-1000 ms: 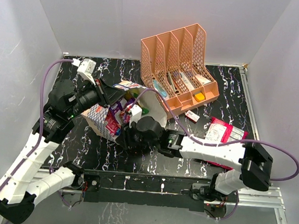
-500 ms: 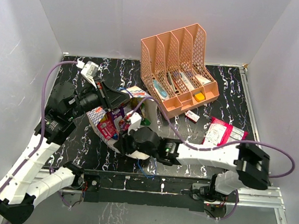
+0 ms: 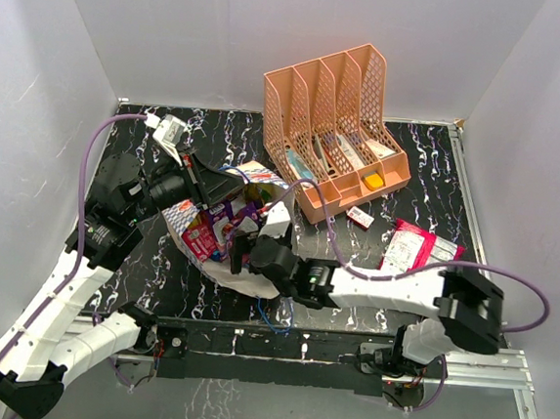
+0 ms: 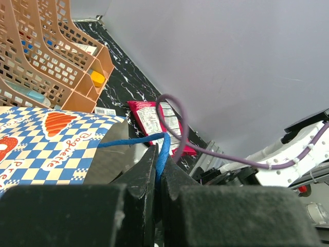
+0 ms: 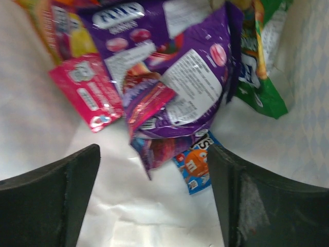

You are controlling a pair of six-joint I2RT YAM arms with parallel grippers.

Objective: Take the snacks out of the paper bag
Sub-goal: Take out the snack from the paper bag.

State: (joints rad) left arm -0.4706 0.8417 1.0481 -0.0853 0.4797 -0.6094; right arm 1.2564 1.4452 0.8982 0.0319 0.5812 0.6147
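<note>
The paper bag (image 3: 174,222) lies tipped on its side, its checked print (image 4: 46,149) showing in the left wrist view. My left gripper (image 4: 158,154) is shut on its blue cord handle (image 4: 128,140), holding the mouth up. My right gripper (image 5: 153,152) stands open inside the bag's mouth, nothing between its fingers. Just ahead of it lie the snacks: a purple packet (image 5: 180,77), a pink one (image 5: 85,90), a green one (image 5: 257,77) and a blue one (image 5: 195,167) partly under the purple. From above, the left gripper (image 3: 204,176) and right gripper (image 3: 248,243) meet at the bag.
A peach mesh organizer (image 3: 336,126) with small items in its slots stands behind the bag. Red foil packets (image 3: 419,249) lie on the black marbled table at the right, a small white item (image 3: 360,217) near them. White walls close in three sides.
My right gripper has opened wide and pushed further into the bag's mouth. The left gripper has kept the handle at the same height, holding the bag open.
</note>
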